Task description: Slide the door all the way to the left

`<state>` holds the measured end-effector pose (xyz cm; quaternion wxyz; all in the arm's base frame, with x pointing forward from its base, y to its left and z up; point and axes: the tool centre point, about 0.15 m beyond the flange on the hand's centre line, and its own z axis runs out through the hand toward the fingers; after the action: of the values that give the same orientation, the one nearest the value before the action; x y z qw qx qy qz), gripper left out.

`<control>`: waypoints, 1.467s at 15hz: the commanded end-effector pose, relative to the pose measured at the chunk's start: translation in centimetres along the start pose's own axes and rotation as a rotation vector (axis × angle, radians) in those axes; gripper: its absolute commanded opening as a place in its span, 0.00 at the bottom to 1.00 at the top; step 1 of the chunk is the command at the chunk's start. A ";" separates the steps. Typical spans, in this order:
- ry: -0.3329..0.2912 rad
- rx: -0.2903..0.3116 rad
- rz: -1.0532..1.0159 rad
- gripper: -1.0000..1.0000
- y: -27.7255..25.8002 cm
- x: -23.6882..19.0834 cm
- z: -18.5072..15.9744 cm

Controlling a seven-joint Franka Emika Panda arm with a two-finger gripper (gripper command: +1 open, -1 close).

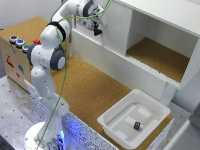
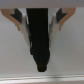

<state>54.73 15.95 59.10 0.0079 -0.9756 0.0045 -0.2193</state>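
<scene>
1. The cabinet (image 1: 165,30) is the reference landmark; it is white and stands on a cork surface (image 1: 95,90)
2. The door (image 1: 102,27) is a flat white panel covering the half of the cabinet front toward the exterior view's left
3. The other half of the cabinet front is uncovered and shows a cork floor inside
4. The arm (image 1: 47,55) rises from a base well apart from the cabinet, toward the exterior view's left, and reaches over to the door
5. The gripper (image 1: 96,29) is at the face of the door, about halfway up the panel; contact with the panel cannot be confirmed
6. In the wrist view, the gripper (image 2: 41,62) appears as two light-coloured jaws with a dark object between them, in front of a plain white surface; the jaws are apart
7. A tray (image 1: 112,122), white and shallow, sits on the cork surface in front of the cabinet's uncovered half
8. A small dark block (image 1: 137,125) lies inside the tray
9. A wooden box (image 1: 12,62) with coloured buttons stands beside the arm, on the side away from the cabinet
</scene>
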 end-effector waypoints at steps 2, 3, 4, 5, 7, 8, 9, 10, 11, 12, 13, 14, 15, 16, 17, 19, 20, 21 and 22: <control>0.024 -0.116 0.055 1.00 -2.0 -2.6 -2.2; 0.014 -0.093 0.071 1.00 -1.7 -3.3 -2.5; -0.001 -0.075 0.079 1.00 -1.5 -3.8 -2.5; -0.022 -0.049 0.092 1.00 -1.2 -4.5 -2.3; -0.090 -0.019 0.099 1.00 -1.2 -6.0 -0.9; -0.115 -0.012 0.097 1.00 -1.3 -6.6 -0.3; -0.147 -0.012 0.082 1.00 -1.6 -7.3 0.6; -0.171 -0.024 0.061 1.00 -1.9 -7.9 1.3; -0.194 -0.031 0.043 1.00 -2.3 -8.5 2.2; -0.213 -0.035 0.025 1.00 -2.7 -9.1 2.8; -0.227 -0.049 0.007 1.00 -3.2 -9.8 3.6; -0.246 -0.044 -0.011 1.00 -3.9 -10.5 4.3; -0.265 -0.032 -0.027 1.00 -4.4 -11.1 4.9; -0.280 -0.023 -0.047 1.00 -5.3 -11.8 5.5; -0.300 -0.004 -0.081 1.00 -6.5 -12.5 6.0; -0.330 0.034 -0.180 1.00 -9.6 -14.0 6.7; -0.336 0.058 -0.230 1.00 -11.1 -14.6 6.8; -0.342 0.078 -0.281 1.00 -12.5 -15.0 6.8; -0.349 0.104 -0.340 1.00 -14.2 -15.4 6.9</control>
<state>45.08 24.44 49.11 0.0206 -0.9943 -0.0839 -0.0618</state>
